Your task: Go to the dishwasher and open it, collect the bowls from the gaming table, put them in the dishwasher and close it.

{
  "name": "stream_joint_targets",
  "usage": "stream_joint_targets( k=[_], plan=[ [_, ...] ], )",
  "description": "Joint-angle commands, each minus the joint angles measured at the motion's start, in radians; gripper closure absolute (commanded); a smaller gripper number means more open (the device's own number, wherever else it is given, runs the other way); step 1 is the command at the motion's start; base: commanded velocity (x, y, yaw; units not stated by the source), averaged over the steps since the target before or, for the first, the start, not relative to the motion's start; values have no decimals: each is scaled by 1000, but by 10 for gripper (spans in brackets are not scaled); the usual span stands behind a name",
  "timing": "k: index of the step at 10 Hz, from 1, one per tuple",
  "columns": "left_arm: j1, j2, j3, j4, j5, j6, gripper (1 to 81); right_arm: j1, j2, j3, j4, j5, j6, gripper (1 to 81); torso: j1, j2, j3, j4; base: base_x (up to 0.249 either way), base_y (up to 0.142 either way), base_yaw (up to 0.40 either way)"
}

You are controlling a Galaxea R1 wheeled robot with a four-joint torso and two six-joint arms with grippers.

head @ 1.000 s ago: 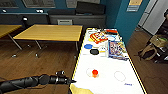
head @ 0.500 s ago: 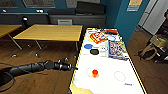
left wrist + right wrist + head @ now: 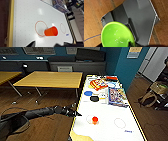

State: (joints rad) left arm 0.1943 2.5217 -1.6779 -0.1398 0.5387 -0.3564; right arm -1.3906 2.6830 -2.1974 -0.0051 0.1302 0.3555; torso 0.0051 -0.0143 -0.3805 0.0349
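Mid-collection, by the look of it. Left gripper (image 3: 76, 114) reaching over the yellow near edge of the gaming table (image 3: 107, 129), just short of an orange cup (image 3: 95, 120) standing upright on a red ring; how far open, cannot tell. Right gripper (image 3: 130, 43) closed on the rim of a yellow-green bowl (image 3: 116, 34), carried above wooden floor and a dark part of the robot. Blue bowl (image 3: 88, 93) farther along the gaming table, beside a black disc (image 3: 94, 98). Left, judging from this: orange cup and blue bowl, then loading and closing the dishwasher.
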Motion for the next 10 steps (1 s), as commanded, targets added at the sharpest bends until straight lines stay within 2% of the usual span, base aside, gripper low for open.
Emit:
stream_joint_targets(
  k=[1,3,4,7,10],
  plan=[
    [-166,91,-83,29,79,-4,10,21,-10,9,-13,-66,-1,811,0,0,0,0,0,0,0],
    [-176,154,-137,48,118,-4,10,28,-7,9,-13,-66,-1,811,0,0,0,0,0,0,0],
    [-177,180,-157,55,118,-4,10,28,-6,9,-13,-66,-1,811,0,0,-1,0,0,0,0],
    [-186,290,-278,55,162,-6,10,29,2,-8,-13,-70,-1,811,0,0,-1,0,0,0,0],
    [-209,359,-326,55,172,-6,10,31,4,-11,-12,-73,-1,811,0,0,-1,0,0,0,0]
  ],
)
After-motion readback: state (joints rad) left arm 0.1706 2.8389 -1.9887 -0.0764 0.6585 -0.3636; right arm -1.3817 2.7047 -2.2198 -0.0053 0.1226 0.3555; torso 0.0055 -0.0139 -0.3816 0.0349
